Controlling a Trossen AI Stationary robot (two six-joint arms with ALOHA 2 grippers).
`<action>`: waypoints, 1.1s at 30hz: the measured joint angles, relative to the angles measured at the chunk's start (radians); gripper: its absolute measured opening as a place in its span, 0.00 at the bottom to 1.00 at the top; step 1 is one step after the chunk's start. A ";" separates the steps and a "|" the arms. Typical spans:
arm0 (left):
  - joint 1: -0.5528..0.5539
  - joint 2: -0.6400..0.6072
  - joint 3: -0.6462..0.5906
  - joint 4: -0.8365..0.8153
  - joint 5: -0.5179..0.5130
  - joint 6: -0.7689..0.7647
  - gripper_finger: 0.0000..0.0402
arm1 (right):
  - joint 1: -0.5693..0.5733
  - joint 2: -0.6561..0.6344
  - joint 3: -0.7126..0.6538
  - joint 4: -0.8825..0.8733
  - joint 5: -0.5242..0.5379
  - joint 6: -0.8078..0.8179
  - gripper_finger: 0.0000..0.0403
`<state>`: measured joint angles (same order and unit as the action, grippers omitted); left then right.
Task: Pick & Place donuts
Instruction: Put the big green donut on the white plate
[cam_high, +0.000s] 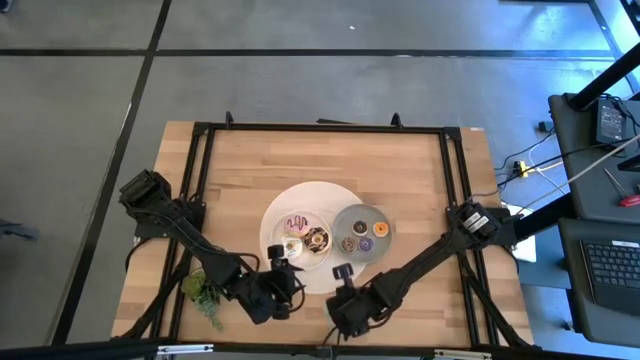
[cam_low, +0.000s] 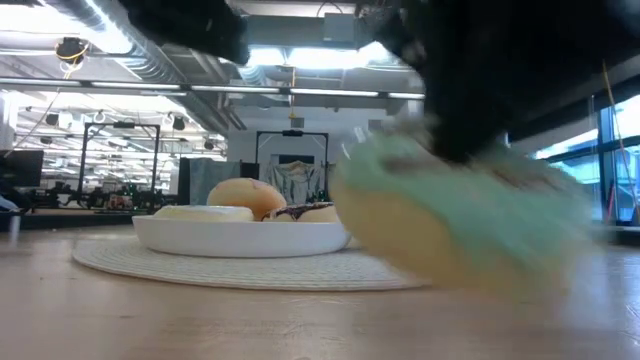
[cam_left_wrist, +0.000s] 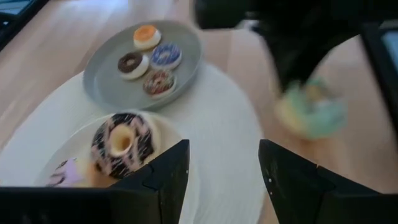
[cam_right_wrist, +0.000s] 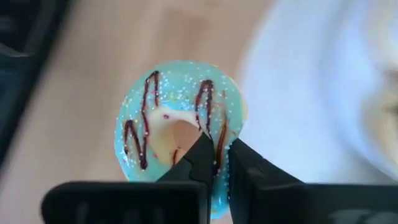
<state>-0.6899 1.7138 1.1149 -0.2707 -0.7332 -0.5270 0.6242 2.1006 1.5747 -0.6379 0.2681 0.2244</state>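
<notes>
A green-iced donut (cam_right_wrist: 177, 118) with chocolate stripes sits in my shut right gripper (cam_right_wrist: 221, 152), near the table's front edge beside the white placemat (cam_high: 330, 195); it also shows in the low view (cam_low: 460, 220) and the left wrist view (cam_left_wrist: 311, 109). My left gripper (cam_left_wrist: 224, 162) stands open over the mat by the white dish (cam_high: 272, 232), with nothing between its fingers. That dish holds a chocolate-iced donut (cam_left_wrist: 121, 146) and others. The grey dish (cam_left_wrist: 106, 81) holds several mini donuts. My right gripper pinches the green donut's ring wall (cam_right_wrist: 214, 127), one finger in the hole and one outside. The fingers slant steeply down on it from above. The donut hangs tilted under the fingers (cam_low: 450, 120); whether its lower edge touches the table I cannot tell.
A small green plant (cam_high: 205, 295) lies at the table's near left, beside my left arm. Both dishes rest on the round mat in the table's middle. Bare wood shows toward the far edge (cam_high: 320, 150).
</notes>
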 joint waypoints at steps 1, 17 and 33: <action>0.000 0.000 0.000 0.023 0.000 0.000 0.47 | -0.001 0.000 0.027 -0.049 0.034 -0.001 0.07; -0.001 0.000 0.000 0.170 -0.098 -0.153 0.43 | -0.001 -0.001 0.252 -0.302 0.523 0.036 0.08; -0.001 0.000 0.000 0.123 -0.102 -0.212 0.23 | -0.005 -0.001 0.252 -0.205 0.524 -0.059 0.09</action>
<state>-0.6910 1.7138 1.1152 -0.1481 -0.8353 -0.7391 0.6189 2.0998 1.8263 -0.8427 0.7920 0.1656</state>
